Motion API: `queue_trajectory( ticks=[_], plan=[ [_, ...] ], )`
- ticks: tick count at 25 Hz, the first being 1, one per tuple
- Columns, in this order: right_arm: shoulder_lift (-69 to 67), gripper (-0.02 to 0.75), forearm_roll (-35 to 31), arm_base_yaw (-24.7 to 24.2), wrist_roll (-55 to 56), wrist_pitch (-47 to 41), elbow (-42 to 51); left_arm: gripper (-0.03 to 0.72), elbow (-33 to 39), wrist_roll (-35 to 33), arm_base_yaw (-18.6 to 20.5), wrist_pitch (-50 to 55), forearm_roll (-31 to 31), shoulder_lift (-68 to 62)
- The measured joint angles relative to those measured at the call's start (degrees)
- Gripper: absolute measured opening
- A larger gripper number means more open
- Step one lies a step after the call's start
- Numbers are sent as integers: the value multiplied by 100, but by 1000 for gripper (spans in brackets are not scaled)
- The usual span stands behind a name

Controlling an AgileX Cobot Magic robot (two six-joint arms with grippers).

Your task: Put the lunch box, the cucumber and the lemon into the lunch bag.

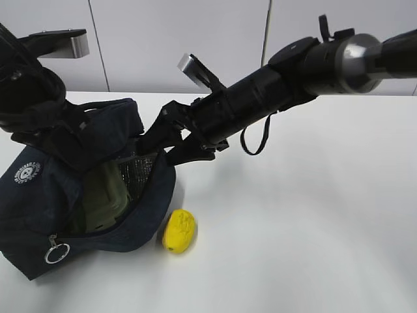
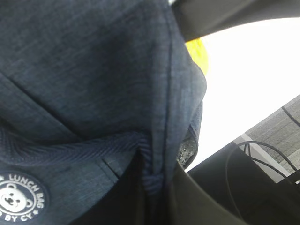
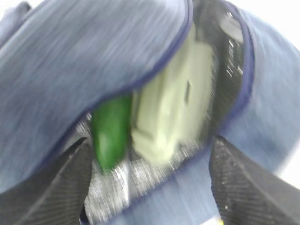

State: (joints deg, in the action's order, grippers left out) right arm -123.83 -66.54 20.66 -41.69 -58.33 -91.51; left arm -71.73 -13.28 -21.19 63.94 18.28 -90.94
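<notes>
Your right claw (image 1: 171, 145) hangs spread wide at the lunch bag's (image 1: 39, 215) mouth, gripping nothing. Your left claw is clamped on the bag's fabric, holding the flap up. You can see the cucumber (image 3: 111, 131) and lunch box (image 3: 176, 105) inside; the lemon (image 1: 179, 231) lies on the table (image 1: 313, 228) just beside the bag.

White table (image 1: 313, 228), pale wall panels (image 1: 176, 39)

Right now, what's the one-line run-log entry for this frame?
sage-green-lidded lunch box: in navy fabric lunch bag | dark green cucumber: inside | yellow lemon: on table | right gripper: open at bag mouth
</notes>
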Motion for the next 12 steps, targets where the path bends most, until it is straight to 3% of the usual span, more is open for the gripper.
queue_trajectory(
  ticks=[6,12],
  plan=[
    [532,582,1910,-9,1114,-236,-13,6,0,-3,0,0,91,0],
    [600,582,2571,90,1811,-391,250,6,0,-3,0,0,103,0]
  ],
)
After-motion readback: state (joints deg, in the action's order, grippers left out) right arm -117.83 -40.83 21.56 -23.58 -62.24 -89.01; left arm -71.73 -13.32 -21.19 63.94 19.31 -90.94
